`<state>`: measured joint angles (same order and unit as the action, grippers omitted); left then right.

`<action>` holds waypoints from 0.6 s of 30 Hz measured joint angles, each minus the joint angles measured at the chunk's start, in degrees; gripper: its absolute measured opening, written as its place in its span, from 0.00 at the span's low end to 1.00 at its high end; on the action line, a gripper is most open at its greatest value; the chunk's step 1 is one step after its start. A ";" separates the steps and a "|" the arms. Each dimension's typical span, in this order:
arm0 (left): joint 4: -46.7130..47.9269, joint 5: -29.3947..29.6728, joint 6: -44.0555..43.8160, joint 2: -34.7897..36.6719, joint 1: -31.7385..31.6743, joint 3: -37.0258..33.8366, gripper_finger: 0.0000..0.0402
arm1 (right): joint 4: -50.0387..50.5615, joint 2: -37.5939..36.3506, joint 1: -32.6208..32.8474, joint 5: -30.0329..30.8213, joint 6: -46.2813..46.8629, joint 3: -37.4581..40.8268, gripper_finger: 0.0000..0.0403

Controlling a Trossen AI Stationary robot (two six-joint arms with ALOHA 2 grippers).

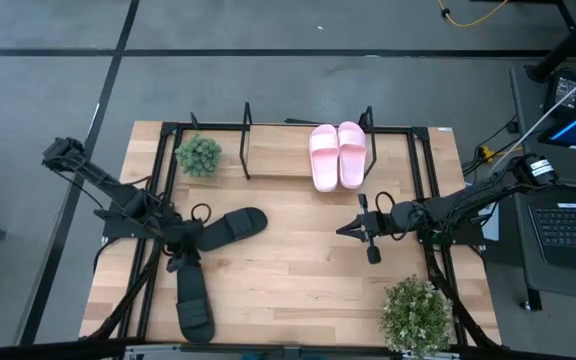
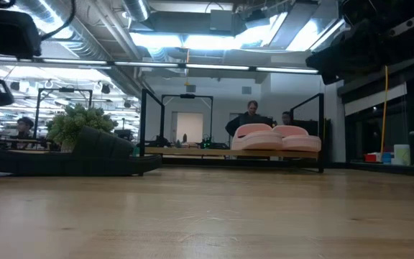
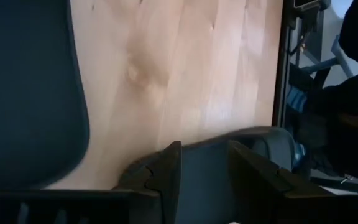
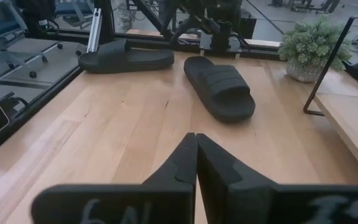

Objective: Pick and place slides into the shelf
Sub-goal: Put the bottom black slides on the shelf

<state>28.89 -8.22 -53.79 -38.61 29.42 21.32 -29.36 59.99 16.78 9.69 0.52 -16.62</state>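
Pink slides: the two pale pink slides (image 1: 338, 155) are lying side by side on the shelf's wooden board, at its right end, touching each other; in the low view they (image 2: 275, 138) are showing as a pair on the board.

Black slides: one black slide (image 1: 232, 227) is lying on the desk in front of the shelf, angled; the other black slide (image 1: 194, 304) is lying nearer the desk's front edge, on the left side, apart from the first, with the left gripper at its heel end.

Shelf: the shelf (image 1: 268, 150) is standing along the far side of the desk, its thin black wire uprights rising at either end; the left part of its board is lying bare.

Left gripper: the left gripper (image 1: 190, 240) is sitting low over the desk (image 1: 288, 270) with its fingers (image 3: 169, 168) partly open at the rim of the black slide nearer the front edge; whether they are clamping it cannot be told.

Right gripper: the right gripper (image 1: 342, 231) is hanging over the middle of the desk, fingers pressed together and holding nothing, pointing toward the black slides.

Plants: a small green plant (image 1: 199, 155) is standing by the shelf's left end, and a larger plant (image 1: 416, 315) is standing at the desk's front right corner.
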 joint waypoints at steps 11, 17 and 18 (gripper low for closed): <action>-0.68 7.70 -15.08 -4.94 12.43 0.00 0.30 | 0.00 0.00 0.02 0.33 0.74 0.00 0.03; -11.17 7.73 -16.62 -12.05 16.74 0.00 0.30 | 0.00 0.00 0.00 2.32 0.71 0.00 0.03; -13.00 7.73 -16.62 -13.23 17.30 0.00 0.30 | 0.00 0.00 0.02 2.32 0.74 0.00 0.03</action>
<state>15.89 -0.49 -70.41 -51.84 46.72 21.32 -29.36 59.99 16.79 12.02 1.26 -16.62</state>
